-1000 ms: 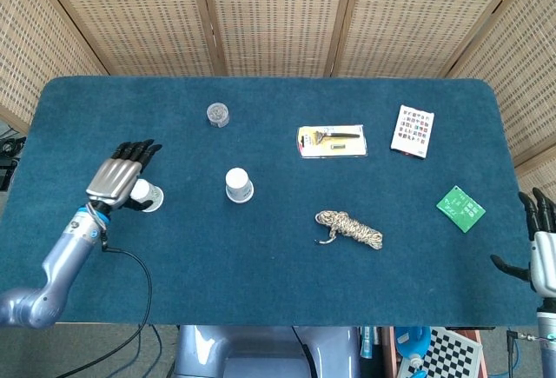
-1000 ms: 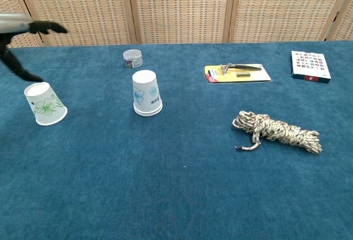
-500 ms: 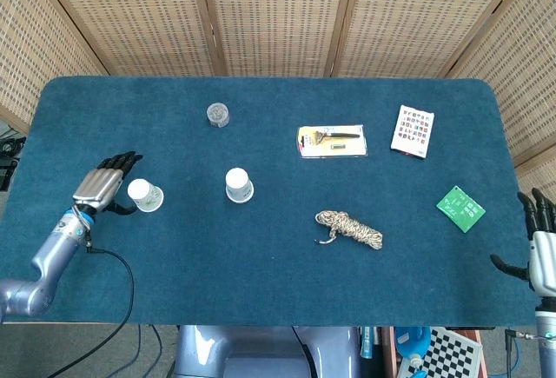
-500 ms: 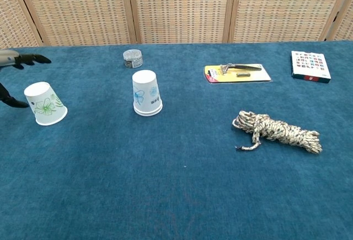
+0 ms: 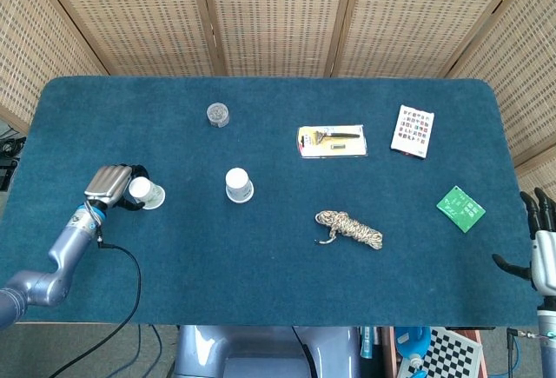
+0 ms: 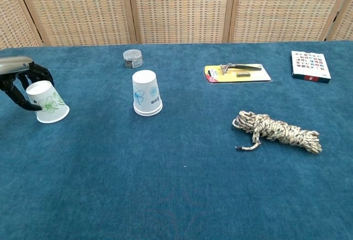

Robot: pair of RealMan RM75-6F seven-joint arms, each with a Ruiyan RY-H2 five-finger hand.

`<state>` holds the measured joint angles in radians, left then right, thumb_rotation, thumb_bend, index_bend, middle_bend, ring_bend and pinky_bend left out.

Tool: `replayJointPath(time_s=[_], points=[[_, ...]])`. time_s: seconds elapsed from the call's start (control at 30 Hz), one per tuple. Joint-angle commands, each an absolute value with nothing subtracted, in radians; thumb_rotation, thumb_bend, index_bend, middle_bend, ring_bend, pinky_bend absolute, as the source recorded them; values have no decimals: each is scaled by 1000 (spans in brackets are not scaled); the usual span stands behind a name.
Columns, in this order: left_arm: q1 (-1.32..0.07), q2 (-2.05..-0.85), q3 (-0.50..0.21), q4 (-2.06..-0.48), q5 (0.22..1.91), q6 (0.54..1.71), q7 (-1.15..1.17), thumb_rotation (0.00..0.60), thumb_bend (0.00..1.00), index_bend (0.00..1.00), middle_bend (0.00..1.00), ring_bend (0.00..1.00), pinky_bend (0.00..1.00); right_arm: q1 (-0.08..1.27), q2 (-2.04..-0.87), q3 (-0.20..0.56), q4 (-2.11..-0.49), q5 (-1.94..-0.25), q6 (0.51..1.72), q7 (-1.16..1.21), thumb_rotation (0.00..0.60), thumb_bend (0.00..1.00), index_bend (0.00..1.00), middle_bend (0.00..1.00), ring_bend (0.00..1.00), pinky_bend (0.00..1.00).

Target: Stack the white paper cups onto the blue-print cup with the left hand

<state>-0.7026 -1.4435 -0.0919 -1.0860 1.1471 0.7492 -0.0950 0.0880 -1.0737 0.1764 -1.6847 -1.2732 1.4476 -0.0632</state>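
A white paper cup with a green flower print (image 5: 148,193) (image 6: 51,104) stands upside down and tilted at the table's left side. My left hand (image 5: 108,185) (image 6: 19,78) curls its dark fingers around the cup's upper part and grips it. The blue-print cup (image 5: 238,185) (image 6: 146,92) stands upside down on the cloth to the right of that cup, apart from it. My right hand (image 5: 541,249) hangs at the table's far right front corner with its fingers apart, holding nothing; the chest view does not show it.
A small round tin (image 5: 218,115) (image 6: 132,58) sits behind the blue-print cup. A yellow razor pack (image 5: 332,142) (image 6: 238,73), a card box (image 5: 413,130) (image 6: 310,66), a rope bundle (image 5: 349,228) (image 6: 276,129) and a green card (image 5: 461,208) lie on the right half.
My left hand has come in from the left, and its spread fingers have curled around the green-print cup. The cup has shifted slightly right. The right hand has stayed still.
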Motion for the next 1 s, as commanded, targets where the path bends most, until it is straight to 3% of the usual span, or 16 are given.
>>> replayJointPath(time_s=[0.03,0.2,0.47,0.77,1.0], points=[[-698,-1448,-96,-1080,1152,757,-91,600,223,437,448,363,346,88,-1074,176,-1685,-1273,1448,-65,600,0,0,0,0,0],[-685,-1413,-123,-1132,1177,800,-131,600,223,437,448,363,346,88,-1074,176,-1685,-1272,1448,-64,600,0,0,0,0,0],[-715,-1271,-212,-1398,1257,909,-128,600,223,437,448,363,346,93,-1080,173,-1686,-1275,1444,-81,600,0,0,0,0,0],[-845,-1299,-294,-1516,1105,819,43,600,223,437,447,363,346,94,-1086,174,-1684,-1268,1446,-95,600,0,0,0,0,0],[-907,-1358,-289,-1493,967,786,153,600,223,437,437,363,346,92,-1080,180,-1678,-1255,1443,-77,600,0,0,0,0,0]])
